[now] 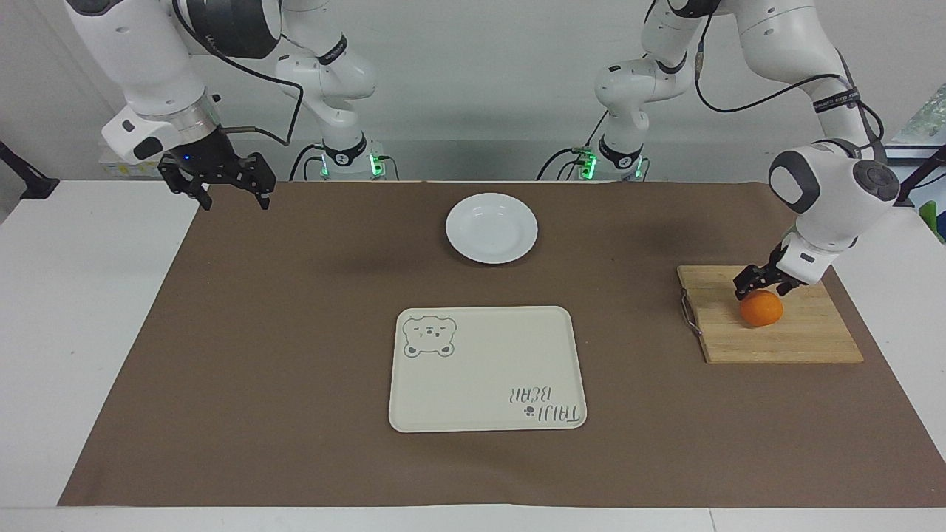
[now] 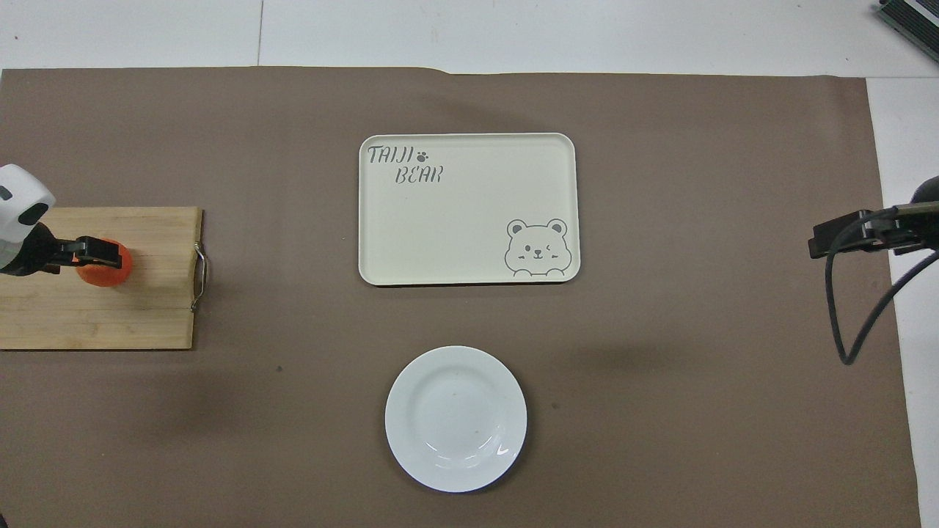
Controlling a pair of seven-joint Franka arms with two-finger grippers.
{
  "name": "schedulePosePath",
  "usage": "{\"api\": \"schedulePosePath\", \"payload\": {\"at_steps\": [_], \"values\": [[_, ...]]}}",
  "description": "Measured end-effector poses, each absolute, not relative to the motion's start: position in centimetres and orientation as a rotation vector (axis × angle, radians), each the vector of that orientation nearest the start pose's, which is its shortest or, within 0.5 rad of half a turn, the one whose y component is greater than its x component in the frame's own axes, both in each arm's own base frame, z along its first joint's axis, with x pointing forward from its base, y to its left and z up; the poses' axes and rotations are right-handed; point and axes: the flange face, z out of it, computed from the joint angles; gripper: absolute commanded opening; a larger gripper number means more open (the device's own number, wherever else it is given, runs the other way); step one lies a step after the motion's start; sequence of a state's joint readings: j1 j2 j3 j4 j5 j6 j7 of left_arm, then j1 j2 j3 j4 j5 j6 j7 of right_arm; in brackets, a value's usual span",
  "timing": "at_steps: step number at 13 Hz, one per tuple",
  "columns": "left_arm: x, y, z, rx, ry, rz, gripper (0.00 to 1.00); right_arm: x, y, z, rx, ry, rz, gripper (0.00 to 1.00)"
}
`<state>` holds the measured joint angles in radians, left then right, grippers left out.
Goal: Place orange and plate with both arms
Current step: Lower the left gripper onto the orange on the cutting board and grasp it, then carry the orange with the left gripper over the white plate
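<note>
The orange lies on a wooden cutting board toward the left arm's end of the table. My left gripper is open and low over the orange, its fingers straddling the fruit's top. In the overhead view the left gripper covers part of the orange. The white plate sits empty on the brown mat near the robots, and also shows in the overhead view. My right gripper is open and empty, waiting in the air over the mat's edge at the right arm's end.
A cream rectangular tray with a bear drawing lies mid-table, farther from the robots than the plate, and shows in the overhead view. The cutting board has a metal handle on its tray-facing edge.
</note>
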<state>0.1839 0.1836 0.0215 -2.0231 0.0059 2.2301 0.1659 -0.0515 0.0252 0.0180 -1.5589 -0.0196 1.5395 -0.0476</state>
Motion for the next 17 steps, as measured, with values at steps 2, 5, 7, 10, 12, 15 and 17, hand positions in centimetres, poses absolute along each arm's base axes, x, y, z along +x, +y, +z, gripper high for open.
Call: {"api": "schedulePosePath", "payload": {"at_steps": [2, 5, 7, 10, 12, 15, 17], "values": [[57.7, 12.3, 36.4, -3.123, -0.062, -0.072, 1.00, 55.8, -2.1, 61.3, -3.158, -0.022, 0.072, 1.00], [57.8, 12.4, 35.3, -3.123, -0.064, -0.069, 1.00, 55.8, -2.1, 61.3, -3.158, -0.022, 0.072, 1.00], [57.9, 12.4, 34.6, -3.124, -0.064, -0.060, 1.00, 55.8, -2.1, 61.3, -3.158, -0.022, 0.072, 1.00], [57.9, 12.5, 34.5, -3.124, -0.065, -0.059, 0.63, 55.8, -2.1, 61.3, -3.158, -0.022, 0.072, 1.00], [58.0, 12.5, 34.7, -3.122, -0.063, -0.065, 0.41, 55.8, -2.1, 61.3, -3.158, -0.022, 0.072, 1.00], [58.1, 12.6, 35.0, -3.094, -0.022, -0.067, 0.23, 55.8, -2.1, 61.3, -3.158, -0.022, 0.072, 1.00], [58.4, 12.3, 35.5, -3.090, 0.000, -0.072, 0.18, 55.8, -2.1, 61.3, -3.158, -0.022, 0.072, 1.00]]}}
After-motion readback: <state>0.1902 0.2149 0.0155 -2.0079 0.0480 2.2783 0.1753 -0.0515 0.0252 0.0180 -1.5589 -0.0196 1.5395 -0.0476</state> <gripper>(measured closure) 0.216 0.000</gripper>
